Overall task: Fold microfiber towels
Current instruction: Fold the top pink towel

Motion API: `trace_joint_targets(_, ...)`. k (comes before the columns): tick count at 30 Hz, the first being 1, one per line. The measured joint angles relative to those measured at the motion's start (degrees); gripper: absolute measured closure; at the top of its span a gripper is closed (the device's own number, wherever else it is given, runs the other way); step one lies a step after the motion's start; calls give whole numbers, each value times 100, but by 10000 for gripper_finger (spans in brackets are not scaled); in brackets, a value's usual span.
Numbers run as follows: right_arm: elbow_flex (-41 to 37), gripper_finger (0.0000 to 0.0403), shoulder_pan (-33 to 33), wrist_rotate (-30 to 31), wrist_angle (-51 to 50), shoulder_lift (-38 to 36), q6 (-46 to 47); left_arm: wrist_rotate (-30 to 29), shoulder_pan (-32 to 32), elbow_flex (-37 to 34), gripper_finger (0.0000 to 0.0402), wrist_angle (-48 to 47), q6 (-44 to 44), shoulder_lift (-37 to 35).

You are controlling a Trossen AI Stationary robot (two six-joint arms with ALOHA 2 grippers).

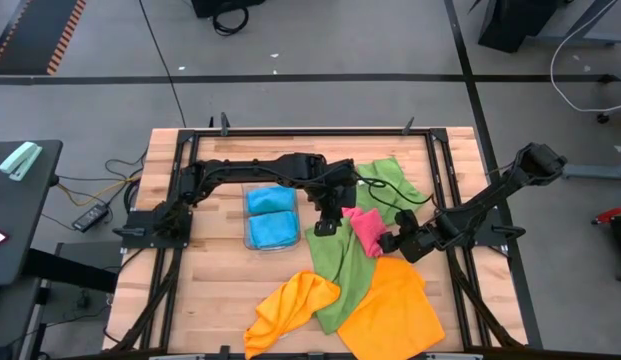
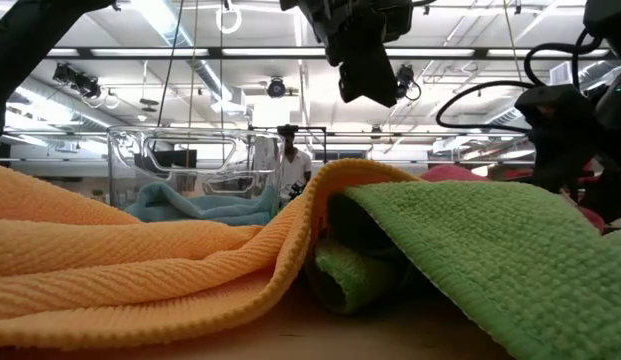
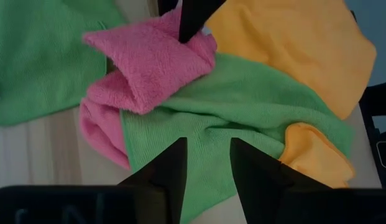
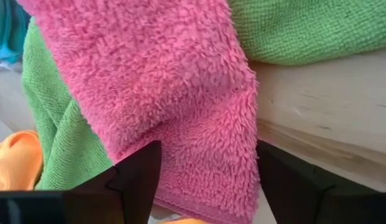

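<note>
A pink towel (image 1: 366,228) lies bunched and partly folded over at mid-table, one side on the wood and the other on a green towel (image 1: 335,262). My right gripper (image 1: 390,240) is low at the pink towel's right side. Its fingers are wide open, and the towel's edge (image 4: 199,186) runs between them. My left gripper (image 1: 328,222) hangs open above the green towel (image 3: 242,106), just left of the pink towel (image 3: 149,62), with nothing between its fingers. Two orange towels (image 1: 290,305) (image 1: 395,310) lie toward the near edge, overlapping the green one. My right gripper comes slanting down from the table's right, with its open fingers on either side of the pink towel's edge (image 4: 199,186). I cannot tell whether a finger touches the cloth. The towel lies slack on the table and on the green towel.
A clear plastic tray (image 1: 244,218) holding folded blue towels (image 1: 270,215) stands left of the left gripper. A second green towel (image 1: 390,180) is spread at the far right. Black frame rails run along the table's edges. Bare wood shows at the near left.
</note>
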Motion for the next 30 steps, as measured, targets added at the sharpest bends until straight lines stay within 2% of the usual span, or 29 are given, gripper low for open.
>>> trace_joint_targets(9,2,140,0,-64,-187,-228,-53,0,0,0,280,-12,-344,0)
trace_joint_targets(16,2,140,0,-313,-386,-285,-52,0,-17,0,276,-15,-352,0)
trace_joint_targets(30,80,140,2,-367,-474,-285,-31,0,-15,0,281,-14,-349,0)
